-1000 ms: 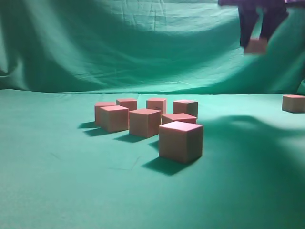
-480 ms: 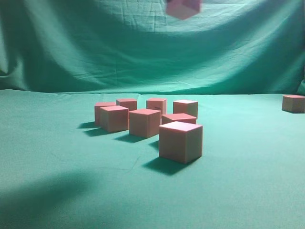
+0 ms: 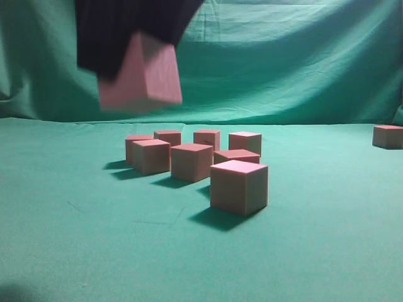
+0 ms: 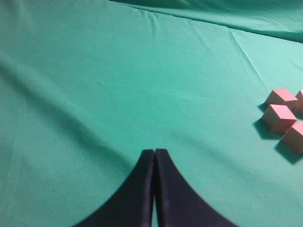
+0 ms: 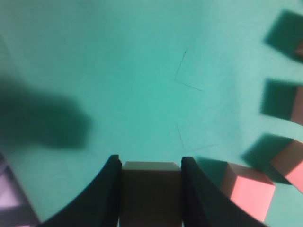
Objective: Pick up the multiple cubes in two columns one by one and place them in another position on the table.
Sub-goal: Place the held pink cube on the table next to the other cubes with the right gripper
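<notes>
Exterior view: a dark gripper [image 3: 129,63] hangs high at the upper left, close to the lens and blurred, clasping a pinkish-red matte cube [image 3: 143,77] well above the teal-green cloth-covered table [image 3: 63,239]. Which arm it belongs to is not plain here. Below, a cluster of eight identical small pinkish-red blocks with tan sides [image 3: 192,161] sits on the cloth in two rough columns, the nearest one [image 3: 238,186] largest in view. One lone block [image 3: 387,136] rests far off at the right edge, well apart from the cluster, likely still waiting to be moved. A draped green backdrop [image 3: 283,63] hangs behind.

Left wrist view: the left gripper [image 4: 154,163] has its dark fingers pressed together with nothing between them, over bare cloth; four blocks of the cluster [image 4: 279,117] show at the right edge.

Right wrist view: the right gripper [image 5: 151,175] is clenched on the carried cube [image 5: 151,189], which appears dark in shadow between the two fingers, above open cloth beside the cluster.

Judging by this, roughly eight blocks are moved, one is in transit, and one remains.
</notes>
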You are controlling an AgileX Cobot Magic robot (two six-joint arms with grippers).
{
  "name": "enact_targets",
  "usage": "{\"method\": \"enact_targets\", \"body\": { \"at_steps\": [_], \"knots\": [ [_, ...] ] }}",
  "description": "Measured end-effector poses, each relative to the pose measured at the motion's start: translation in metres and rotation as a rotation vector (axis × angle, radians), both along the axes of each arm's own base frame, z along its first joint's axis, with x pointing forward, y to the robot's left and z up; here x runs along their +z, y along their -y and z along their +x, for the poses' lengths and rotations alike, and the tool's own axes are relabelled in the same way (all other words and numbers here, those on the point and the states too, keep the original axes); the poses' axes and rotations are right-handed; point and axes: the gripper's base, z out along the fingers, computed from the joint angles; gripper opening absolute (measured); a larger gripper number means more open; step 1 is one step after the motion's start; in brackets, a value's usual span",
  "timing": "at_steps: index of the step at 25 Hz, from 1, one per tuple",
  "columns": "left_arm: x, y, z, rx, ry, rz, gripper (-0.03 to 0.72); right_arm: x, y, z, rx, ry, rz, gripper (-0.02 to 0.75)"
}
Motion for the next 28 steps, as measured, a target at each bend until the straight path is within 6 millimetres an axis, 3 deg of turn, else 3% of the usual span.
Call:
{"method": "enact_targets", "body": {
  "at_steps": [6, 10, 28],
  "knots": [
    [0.0, 0.0, 0.0, 0.0, 0.0, 0.0, 0.0, -0.034, -0.01, 0.007, 0.059, -0.009, -0.064, 0.255],
    [0.0, 0.0, 0.0, 0.0, 0.0, 0.0, 0.0, -0.044, -0.016, 0.011, 0.109, 0.028, -0.054, 0.255],
    [0.0, 0.0, 0.0, 0.0, 0.0, 0.0, 0.0, -0.055, -0.017, 0.019, 0.154, 0.118, -0.059, 0.255]
  ]
}}
